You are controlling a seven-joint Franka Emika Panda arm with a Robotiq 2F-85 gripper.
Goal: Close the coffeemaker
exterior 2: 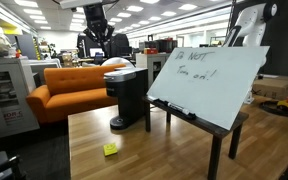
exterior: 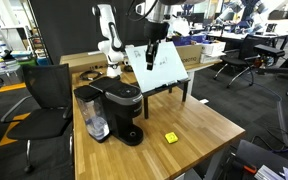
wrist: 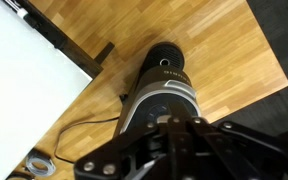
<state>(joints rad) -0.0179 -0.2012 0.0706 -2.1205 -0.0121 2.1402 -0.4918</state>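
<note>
The black coffeemaker (exterior: 119,105) stands on the wooden table (exterior: 184,125), with its clear water tank (exterior: 94,122) on its side. It also shows in an exterior view (exterior 2: 129,95). Its top lid looks down and flat. In the wrist view I look straight down on its lid and silver arc (wrist: 164,95) and its round drip base (wrist: 167,65). My gripper (exterior 2: 96,35) hangs well above the machine, touching nothing. It also shows in an exterior view (exterior: 152,50) and in the wrist view (wrist: 176,130). Its fingers are together and empty.
A white sign board (exterior: 159,65) on a black stand is close beside the coffeemaker, also seen in an exterior view (exterior 2: 209,85). A small yellow object (exterior: 170,137) lies on the table. A tape roll (wrist: 39,168) and a cable (wrist: 84,125) lie near the machine. A chair (exterior: 44,100) stands beside the table.
</note>
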